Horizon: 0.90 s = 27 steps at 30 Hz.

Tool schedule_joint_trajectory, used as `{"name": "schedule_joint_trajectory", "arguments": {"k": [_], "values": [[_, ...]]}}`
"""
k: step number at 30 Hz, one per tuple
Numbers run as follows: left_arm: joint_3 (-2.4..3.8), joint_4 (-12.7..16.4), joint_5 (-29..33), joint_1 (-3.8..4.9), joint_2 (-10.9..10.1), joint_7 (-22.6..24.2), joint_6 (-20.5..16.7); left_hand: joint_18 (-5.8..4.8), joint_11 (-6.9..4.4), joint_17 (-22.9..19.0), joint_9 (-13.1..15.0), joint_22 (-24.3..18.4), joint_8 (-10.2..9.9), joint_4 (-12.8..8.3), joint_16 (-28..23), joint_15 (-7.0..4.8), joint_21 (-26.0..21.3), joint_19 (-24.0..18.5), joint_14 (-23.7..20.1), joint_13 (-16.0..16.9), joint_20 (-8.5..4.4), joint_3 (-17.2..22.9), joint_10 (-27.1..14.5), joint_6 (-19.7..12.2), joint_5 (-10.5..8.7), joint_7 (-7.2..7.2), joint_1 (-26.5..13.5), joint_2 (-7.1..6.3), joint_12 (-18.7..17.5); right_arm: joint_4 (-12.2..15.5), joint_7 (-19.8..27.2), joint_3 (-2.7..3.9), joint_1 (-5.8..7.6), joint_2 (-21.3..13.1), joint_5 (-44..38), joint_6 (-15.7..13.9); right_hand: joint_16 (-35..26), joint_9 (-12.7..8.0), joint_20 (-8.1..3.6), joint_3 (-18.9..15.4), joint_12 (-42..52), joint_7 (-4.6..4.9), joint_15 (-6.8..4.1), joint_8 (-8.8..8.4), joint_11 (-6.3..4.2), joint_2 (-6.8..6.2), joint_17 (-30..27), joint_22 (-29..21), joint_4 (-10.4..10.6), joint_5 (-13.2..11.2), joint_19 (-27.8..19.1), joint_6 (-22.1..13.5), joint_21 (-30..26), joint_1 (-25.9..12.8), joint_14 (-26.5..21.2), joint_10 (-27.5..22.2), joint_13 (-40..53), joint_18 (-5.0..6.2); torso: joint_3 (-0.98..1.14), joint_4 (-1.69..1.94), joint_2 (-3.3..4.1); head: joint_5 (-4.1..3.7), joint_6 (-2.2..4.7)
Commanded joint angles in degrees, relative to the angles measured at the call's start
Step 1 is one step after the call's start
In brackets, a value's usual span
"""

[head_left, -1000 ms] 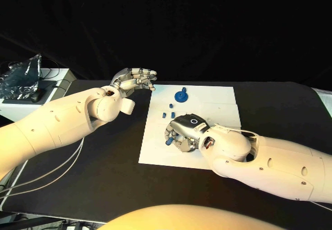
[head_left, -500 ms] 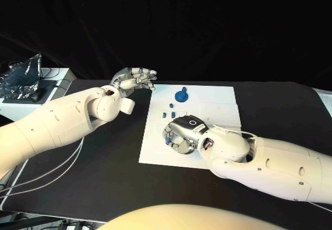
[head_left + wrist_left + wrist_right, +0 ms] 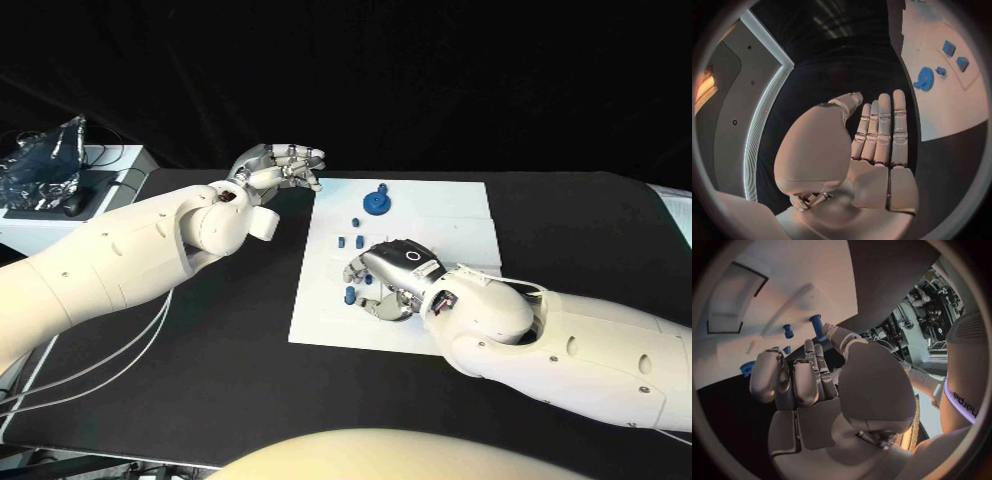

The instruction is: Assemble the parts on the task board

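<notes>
On the black counter (image 3: 173,370) lies the white rectangular task board (image 3: 325,320), and the right hand (image 3: 387,280) hangs low over its near half with fingers curled downward round a small blue peg-like part (image 3: 351,294). From the right wrist view a blue cylindrical peg (image 3: 816,325) stands just beyond the fingertips (image 3: 811,347), close to touching; whether it is actually pinched I cannot tell. A second short blue piece (image 3: 788,331) sits beside it. Farther up the board rest a round blue gear-like disc (image 3: 378,201) and a few small blue blocks (image 3: 346,239).

Off the board's far left corner the left hand (image 3: 283,165) hovers above the counter, fingers straight and together in its wrist view, holding nothing.

Judged from this, the step in hand is letting go of the near peg. To do it well, the fingers should open clear of the peg's sides, leave it upright, and draw away so the neighbouring piece is not knocked. A glancing contact would likely roll the peg away across the smooth plate.
</notes>
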Motion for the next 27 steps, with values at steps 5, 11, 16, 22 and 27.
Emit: {"name": "schedule_joint_trajectory", "arguments": {"k": [5,11,16,22,27], "values": [[0.03,-0.1,0.3,0.02,0.1,0.2,1.2,0.69,0.07,0.1,-0.1,-0.1,0.3,0.1,-0.4,0.21,-0.4,0.5,0.2,-0.1,0.10,-0.4,-0.4,-0.2,-0.02,0.20,0.1,0.15,-0.3,1.8,-0.3,0.57,0.02,-3.0,3.4,-6.7,-0.7,-1.1,0.36,-6.0,2.6,-0.65,0.55,-1.84,0.15,1.28,-1.1,2.0,1.5,0.4,-0.1,-3.3,-2.5,2.7,0.3,-2.8,-0.2,1.13,-0.01,-0.10,-0.11,-0.46,0.60],[0.02,-0.2,0.4,-0.03,0.0,0.1,1.5,0.69,0.07,0.1,-0.1,-0.1,0.2,0.1,-0.4,0.22,-0.5,0.5,0.2,-0.1,0.11,-0.4,-0.5,-0.2,-0.03,0.19,0.1,0.12,-0.3,2.9,2.2,1.70,1.41,-8.2,17.8,-8.3,-0.4,-2.1,0.01,-7.0,6.1,1.14,0.04,-1.32,-0.53,2.15,-0.9,2.5,3.0,2.5,0.6,-3.5,-1.2,4.2,0.5,-0.5,0.1,0.90,0.00,-0.25,-0.33,-1.63,1.40],[0.01,0.1,0.5,-0.47,-0.3,0.3,1.6,0.68,0.09,0.1,-0.1,-0.2,0.2,0.2,-0.5,0.25,-0.6,0.5,0.2,-0.2,0.14,-0.5,-0.5,-0.3,-0.04,0.20,0.0,0.09,-0.3,3.1,4.2,2.20,4.63,-13.9,33.2,-2.8,3.3,-1.9,-0.83,-3.1,10.2,1.38,-1.02,2.01,-1.93,2.46,4.6,6.4,6.4,5.3,2.5,2.5,6.7,2.0,2.0,10.5,2.2,-0.44,0.08,-0.60,-0.66,-3.16,2.73],[0.02,1.5,0.7,-1.80,-1.6,0.5,1.2,0.68,0.09,0.1,-0.2,-0.3,0.2,0.3,-0.5,0.25,-0.6,0.5,0.2,-0.2,0.15,-0.5,-0.5,-0.3,-0.04,0.20,0.0,0.10,-0.3,5.2,-1.0,2.19,8.09,-21.7,43.1,6.1,7.5,2.9,-2.70,-8.1,67.7,-0.95,-2.97,8.45,-4.22,3.78,10.6,10.5,11.4,6.1,3.7,2.2,14.2,-2.9,3.2,18.5,62.6,-1.75,0.10,-1.24,-1.21,-4.55,3.29],[0.02,2.2,1.0,-2.66,-2.1,0.6,1.1,0.68,0.09,0.2,-0.2,-0.3,0.2,0.3,-0.5,0.25,-0.7,0.5,0.2,-0.2,0.16,-0.6,-0.5,-0.3,-0.03,0.20,-0.1,0.11,-0.3,5.8,-7.8,1.79,8.90,-24.9,42.9,11.6,12.5,7.3,-2.78,-14.3,82.3,-1.54,-3.01,12.47,-4.58,5.58,21.1,12.3,13.1,9.8,4.6,1.2,18.2,-9.6,4.9,25.7,80.5,-2.46,0.28,-1.42,-1.56,-5.27,2.74]]}}
